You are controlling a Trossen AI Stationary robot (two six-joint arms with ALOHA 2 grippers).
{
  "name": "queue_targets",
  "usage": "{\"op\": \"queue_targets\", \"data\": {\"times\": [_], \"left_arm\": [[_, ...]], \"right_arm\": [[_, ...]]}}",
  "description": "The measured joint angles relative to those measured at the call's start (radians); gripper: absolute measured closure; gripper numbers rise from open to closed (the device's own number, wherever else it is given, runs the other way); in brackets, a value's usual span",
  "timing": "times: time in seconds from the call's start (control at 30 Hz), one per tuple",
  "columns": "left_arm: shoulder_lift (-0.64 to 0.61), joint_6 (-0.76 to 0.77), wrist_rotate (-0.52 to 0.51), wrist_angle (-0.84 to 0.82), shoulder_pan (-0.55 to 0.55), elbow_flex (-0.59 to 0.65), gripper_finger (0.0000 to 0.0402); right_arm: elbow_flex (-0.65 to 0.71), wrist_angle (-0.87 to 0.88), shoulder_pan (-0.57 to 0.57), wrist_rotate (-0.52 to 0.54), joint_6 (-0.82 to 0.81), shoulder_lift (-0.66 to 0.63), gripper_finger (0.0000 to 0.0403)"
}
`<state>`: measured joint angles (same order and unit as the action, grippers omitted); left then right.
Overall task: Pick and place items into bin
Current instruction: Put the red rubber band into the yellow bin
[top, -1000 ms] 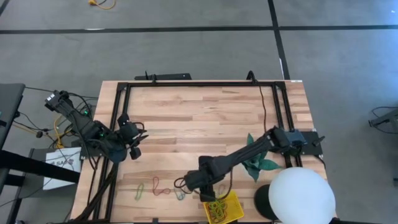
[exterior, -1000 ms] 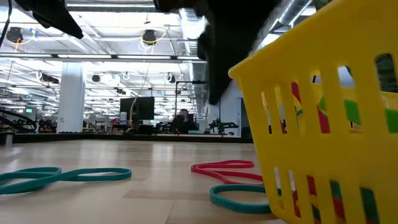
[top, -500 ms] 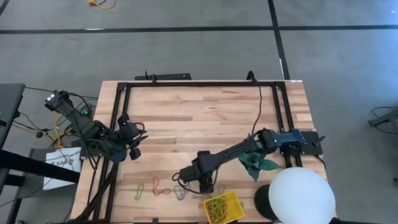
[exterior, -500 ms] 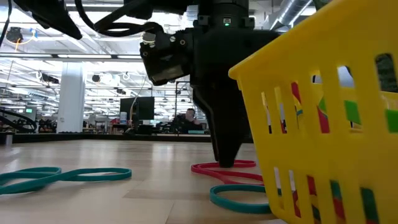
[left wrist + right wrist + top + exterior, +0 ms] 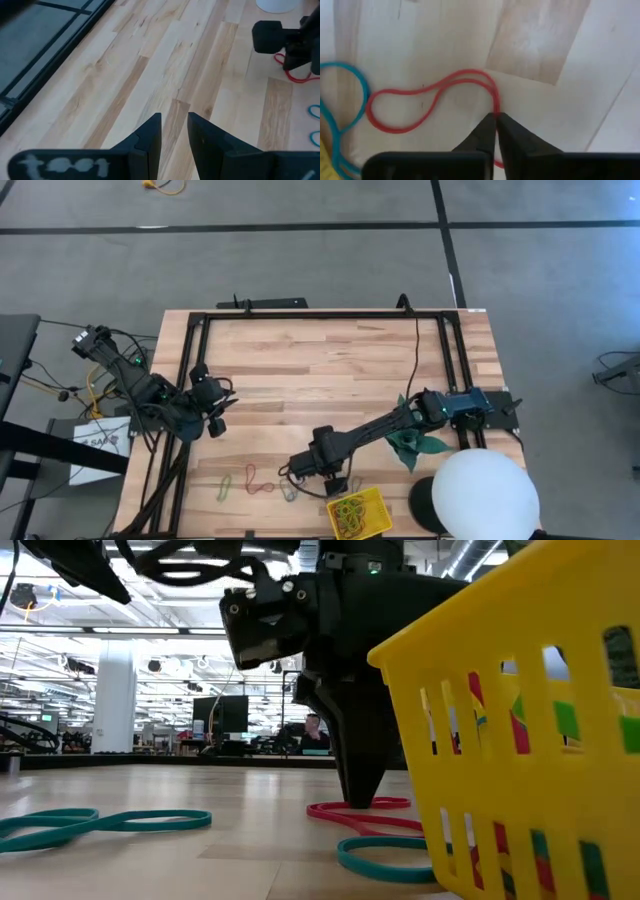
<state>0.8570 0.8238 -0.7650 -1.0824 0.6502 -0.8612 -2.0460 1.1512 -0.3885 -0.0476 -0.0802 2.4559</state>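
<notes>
At the table's left edge, the left gripper [image 5: 213, 420] waits above bare wood, well away from the work, with a narrow gap showing between its fingers [image 5: 150, 137] and nothing between them. Along the near edge lie loose loops: a green loop [image 5: 225, 488], then a red one [image 5: 257, 480], then a pale teal loop [image 5: 290, 491].

Just beside the bin, the right gripper [image 5: 496, 120] stands with its tips on the table, closed on the red loop [image 5: 425, 97] at one end of the band. The jaws meet over the strand, so the pinch looks made.

To do this step well, the lift should go straight up and slowly, since the band is thin and floppy and could slip from so small a bite. It should rise high enough that the hanging loop clears the teal loop [image 5: 385, 858] lying against the bin's wall, and then the rim.

The right arm reaches low across the table from the right, its wrist bent so the fingers point steeply down.

The yellow bin [image 5: 377, 502] sits at the near edge, already holding several bands, with the white sphere [image 5: 485, 495] to its right.
</notes>
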Motion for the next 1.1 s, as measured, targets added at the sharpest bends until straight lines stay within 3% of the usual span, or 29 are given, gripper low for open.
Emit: {"op": "queue_targets", "data": {"times": [0.17,0.4,0.5,0.73,0.93,1.1], "left_arm": [[0.0,0.002,0.0,0.0,0.0,0.0,0.0317],[0.0,0.015,0.018,0.001,0.0,0.0,0.0317],[0.001,0.016,0.019,0.001,0.0,0.0,0.0317],[0.0,0.018,0.026,0.001,0.0,0.0,0.0317],[0.001,0.004,0.025,0.001,0.0,0.0,0.0317],[0.0,0.0,0.023,0.004,0.0,0.0,0.0317]], "right_arm": [[-0.075,0.087,-0.018,-0.02,0.009,0.002,0.0394],[-0.309,0.282,-0.051,0.013,-0.025,-0.055,0.0401],[-0.289,0.256,-0.076,0.048,-0.062,-0.127,0.0402],[-0.29,0.308,-0.167,0.08,-0.365,-0.265,0.0402],[-0.287,0.286,-0.293,0.075,-0.483,-0.274,0.0402],[-0.278,0.316,-0.328,0.084,-0.601,-0.198,0.0403]]}}
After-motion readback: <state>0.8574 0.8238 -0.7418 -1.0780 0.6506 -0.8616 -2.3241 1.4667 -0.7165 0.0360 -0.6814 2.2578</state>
